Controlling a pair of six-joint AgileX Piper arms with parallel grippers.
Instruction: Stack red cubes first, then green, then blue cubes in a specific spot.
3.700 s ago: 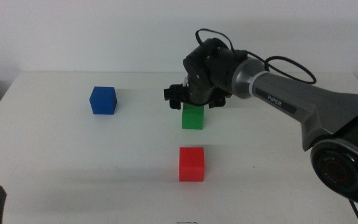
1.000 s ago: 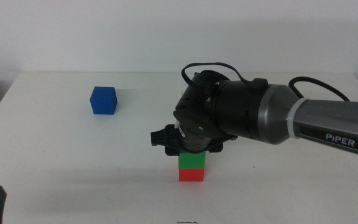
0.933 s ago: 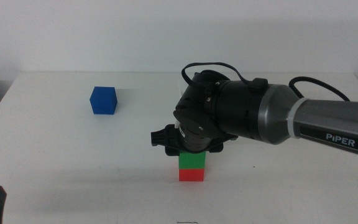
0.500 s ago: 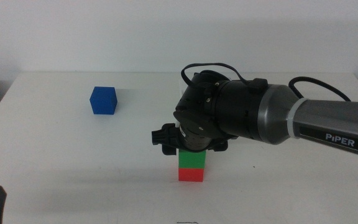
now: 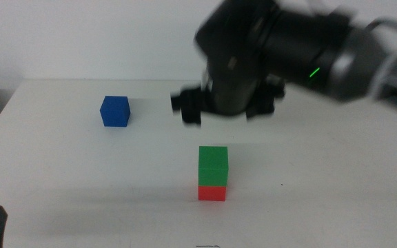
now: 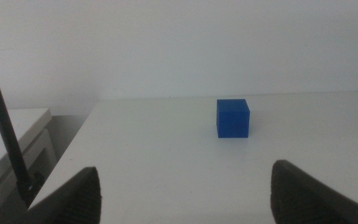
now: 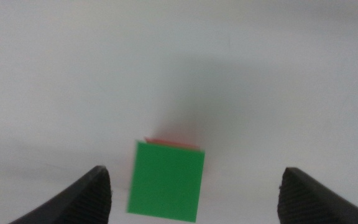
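Observation:
The green cube point(image 5: 213, 165) rests on top of the red cube point(image 5: 212, 193) near the table's front centre. High above and behind that stack hovers my right gripper point(image 5: 227, 110), blurred, open and holding nothing. Looking down from the right wrist, the green cube point(image 7: 166, 180) fills the space below the wide-apart jaws, with a sliver of the red cube point(image 7: 169, 142) showing behind it. The blue cube point(image 5: 114, 111) stands alone at the back left, and the left wrist view has the blue cube point(image 6: 233, 117) straight ahead. My left gripper point(image 6: 185, 186) waits open at the front left corner.
The white table's left edge point(image 6: 73, 140) drops off toward a pale cabinet. A thin dark rod point(image 6: 2, 118) crosses the left wrist view. The right arm's bulky body point(image 5: 309, 48) overhangs the table's back right.
My right gripper carried the green cube onto the red one, let go of it and has risen well above the stack. The blue cube and the left arm stayed put.

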